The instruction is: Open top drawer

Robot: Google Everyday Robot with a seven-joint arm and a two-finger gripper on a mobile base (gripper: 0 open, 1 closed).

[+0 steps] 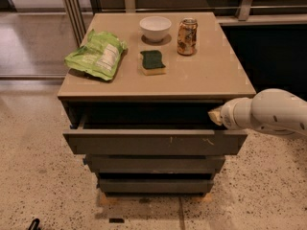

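The top drawer [153,141] is a wide dark grey handleless front with pale scratch marks right of centre. It stands pulled out from under the tan cabinet top [211,75], with a dark gap behind its front panel. My gripper [214,115] comes in from the right on a white arm. Its tip is at the drawer's upper right corner, just behind the front panel. The fingers stick out left of the wrist.
On the cabinet top lie a green chip bag [97,55], a white bowl [155,28], a green and yellow sponge [153,62] and a drink can [187,36]. Two lower grey drawer fronts [153,164] sit below. Speckled floor surrounds the cabinet; metal posts [72,8] stand behind.
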